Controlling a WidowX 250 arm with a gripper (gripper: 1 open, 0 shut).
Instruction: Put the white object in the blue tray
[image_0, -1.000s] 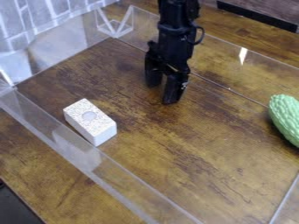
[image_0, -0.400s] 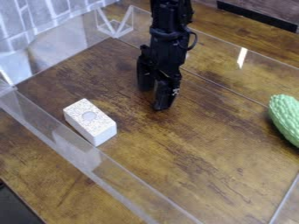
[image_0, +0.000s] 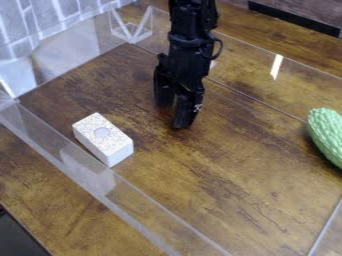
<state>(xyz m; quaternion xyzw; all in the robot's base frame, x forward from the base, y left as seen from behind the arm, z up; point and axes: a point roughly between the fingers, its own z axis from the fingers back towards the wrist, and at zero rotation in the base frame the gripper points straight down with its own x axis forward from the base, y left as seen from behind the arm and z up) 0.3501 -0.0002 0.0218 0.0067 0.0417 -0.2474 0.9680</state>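
White object, small brick-shaped block, speckled top with faint circular mark, lower left of frame, hand spread apart, empty, at centre

The white object, a small brick-shaped block with a speckled top, lies flat, apart from the fingers, lower left of them.

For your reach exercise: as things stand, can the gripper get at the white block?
Probably yes. The gripper hangs open, pointing down, and only bare table lies between it and the white block.
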